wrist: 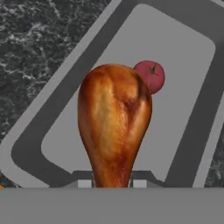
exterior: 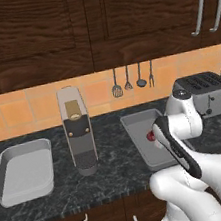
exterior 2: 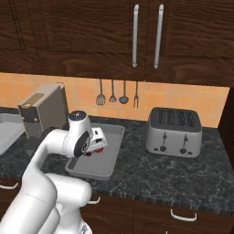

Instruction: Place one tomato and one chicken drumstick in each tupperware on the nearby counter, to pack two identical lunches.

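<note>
In the hand view my gripper [wrist: 111, 183] is shut on the narrow end of a golden-brown chicken drumstick [wrist: 114, 122], which hangs over the right tupperware [wrist: 183, 65]. A small red tomato [wrist: 151, 75] lies on that tray's floor, just past the drumstick's thick end. In the left base view the tomato [exterior: 150, 136] sits in the same tupperware [exterior: 135, 128], partly behind my arm. The second tupperware [exterior: 23, 172] stands on the black counter [exterior: 114, 183] at the left, with nothing in it. From the right base view my hand [exterior 2: 97, 140] hovers over the tray [exterior 2: 107, 157].
A tall coffee machine [exterior: 77, 130] stands between the two trays. A grey toaster [exterior 2: 173, 132] sits right of the near tray. Utensils [exterior: 133, 81] hang on the orange tiled wall, below dark wooden cupboards.
</note>
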Available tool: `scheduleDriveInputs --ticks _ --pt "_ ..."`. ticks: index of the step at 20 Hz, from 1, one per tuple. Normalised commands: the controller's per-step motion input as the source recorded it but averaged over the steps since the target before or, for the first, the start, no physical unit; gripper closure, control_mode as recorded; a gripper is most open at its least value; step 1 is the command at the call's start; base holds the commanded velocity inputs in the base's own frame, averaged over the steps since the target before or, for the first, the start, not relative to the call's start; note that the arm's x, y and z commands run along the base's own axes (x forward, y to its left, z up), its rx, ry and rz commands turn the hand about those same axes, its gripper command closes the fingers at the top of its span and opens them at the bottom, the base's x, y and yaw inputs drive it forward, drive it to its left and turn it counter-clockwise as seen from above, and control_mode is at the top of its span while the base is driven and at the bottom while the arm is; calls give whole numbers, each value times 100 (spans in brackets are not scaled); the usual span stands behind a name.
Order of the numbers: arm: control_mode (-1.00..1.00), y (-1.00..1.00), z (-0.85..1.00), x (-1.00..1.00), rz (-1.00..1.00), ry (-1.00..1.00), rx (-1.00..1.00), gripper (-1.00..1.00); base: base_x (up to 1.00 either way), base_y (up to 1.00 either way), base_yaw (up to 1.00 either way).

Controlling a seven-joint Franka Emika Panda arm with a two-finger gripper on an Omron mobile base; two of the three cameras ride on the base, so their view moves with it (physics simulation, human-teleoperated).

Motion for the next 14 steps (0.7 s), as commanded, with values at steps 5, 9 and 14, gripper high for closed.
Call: scheduleDriveInputs --ticks 5,9,14 --pt "-100 0 -62 28 23 0 -2 100 0 0 0" --pt "-100 0 -52 50 13 0 0 100 0 0 0" --pt "-100 9 -88 28 9 2 -6 100 0 0 0"
